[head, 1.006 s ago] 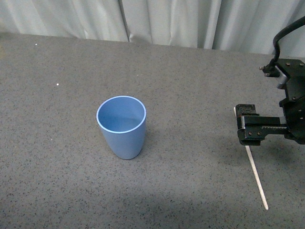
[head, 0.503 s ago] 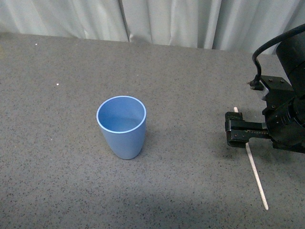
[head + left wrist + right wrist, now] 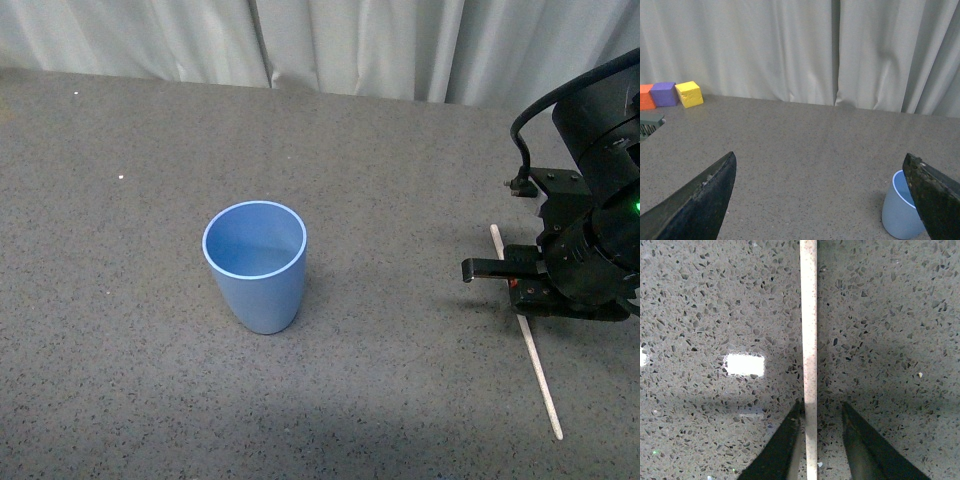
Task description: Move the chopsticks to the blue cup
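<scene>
- At the right side of the table, the right end effector points down over the chopstick. It sits over the stick's far half.
- In the right wrist view its two dark fingers straddle the stick with a narrow gap. One finger is right against the stick and the other stands a little off it. The stick is not gripped and lies on the table.
- A second ago the end effector was higher up, further to the right. Since then the wrist has moved down and the arm's round black body has come further into view.
- The chopstick and the cup have not moved across the three front pictures.
- The chopstick lies flat. Its long axis runs from far to near, and the near end slants somewhat to the right. The far end shows just beyond the end effector, and the near end is close to the table's front edge.
- In the right wrist view the stick runs straight between the fingers.
- The cup stands upright with its mouth up, well to the left of the stick and apart from it.
- The left end effector is spread wide and holds nothing. The cup shows beside one of its fingers.
- Far off by the curtain sit orange, purple and yellow blocks.
</scene>
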{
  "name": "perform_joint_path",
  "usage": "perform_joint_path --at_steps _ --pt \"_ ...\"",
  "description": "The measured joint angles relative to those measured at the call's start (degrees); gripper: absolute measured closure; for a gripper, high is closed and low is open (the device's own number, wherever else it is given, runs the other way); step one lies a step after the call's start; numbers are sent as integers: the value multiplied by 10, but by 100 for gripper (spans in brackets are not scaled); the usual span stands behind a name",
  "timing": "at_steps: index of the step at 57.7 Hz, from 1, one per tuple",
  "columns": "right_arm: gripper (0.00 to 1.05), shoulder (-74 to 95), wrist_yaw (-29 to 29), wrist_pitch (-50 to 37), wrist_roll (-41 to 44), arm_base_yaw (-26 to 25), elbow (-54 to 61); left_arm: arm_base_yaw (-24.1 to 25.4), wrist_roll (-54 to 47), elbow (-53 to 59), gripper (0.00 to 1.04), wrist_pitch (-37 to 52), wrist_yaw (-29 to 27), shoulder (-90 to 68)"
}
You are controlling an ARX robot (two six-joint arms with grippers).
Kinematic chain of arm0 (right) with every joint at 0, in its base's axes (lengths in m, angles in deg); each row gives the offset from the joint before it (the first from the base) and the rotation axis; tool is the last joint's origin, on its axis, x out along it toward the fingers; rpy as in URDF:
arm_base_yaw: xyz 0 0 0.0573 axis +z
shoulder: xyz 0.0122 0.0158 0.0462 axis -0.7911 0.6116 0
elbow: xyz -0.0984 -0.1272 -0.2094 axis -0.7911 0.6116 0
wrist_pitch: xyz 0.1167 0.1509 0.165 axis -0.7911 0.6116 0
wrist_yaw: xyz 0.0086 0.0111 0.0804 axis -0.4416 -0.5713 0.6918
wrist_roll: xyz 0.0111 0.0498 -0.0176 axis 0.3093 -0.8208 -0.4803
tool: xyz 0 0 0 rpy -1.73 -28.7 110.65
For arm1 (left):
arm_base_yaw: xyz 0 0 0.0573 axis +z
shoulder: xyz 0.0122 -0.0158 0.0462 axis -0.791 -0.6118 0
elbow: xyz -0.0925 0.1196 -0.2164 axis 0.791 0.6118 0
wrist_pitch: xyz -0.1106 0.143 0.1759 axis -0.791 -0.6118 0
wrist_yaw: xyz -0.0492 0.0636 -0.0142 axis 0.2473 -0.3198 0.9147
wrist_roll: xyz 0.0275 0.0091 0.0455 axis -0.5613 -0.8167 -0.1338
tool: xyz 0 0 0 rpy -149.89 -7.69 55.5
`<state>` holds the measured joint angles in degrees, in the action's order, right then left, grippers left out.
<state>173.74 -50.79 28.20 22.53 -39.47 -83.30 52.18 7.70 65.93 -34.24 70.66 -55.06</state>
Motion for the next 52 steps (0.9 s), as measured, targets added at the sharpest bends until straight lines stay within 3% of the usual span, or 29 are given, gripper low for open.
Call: perform_joint_path --at_steps 6,18,26,35,46,52 --pt "104 0 6 0 -1 -1 0 0 0 0 7 0 0 0" --pt "104 -12 28 -18 -8 -7 11 0 0 0 7 0 0 0" --pt "104 -61 39 -87 -7 -6 50 0 0 0 7 0 0 0" --pt "104 -158 66 -249 24 18 108 0 0 0 7 0 0 0" --pt "104 -217 213 -573 82 97 161 0 0 0 7 0 0 0" --pt "104 -205 246 -618 90 126 151 0 0 0 7 0 0 0"
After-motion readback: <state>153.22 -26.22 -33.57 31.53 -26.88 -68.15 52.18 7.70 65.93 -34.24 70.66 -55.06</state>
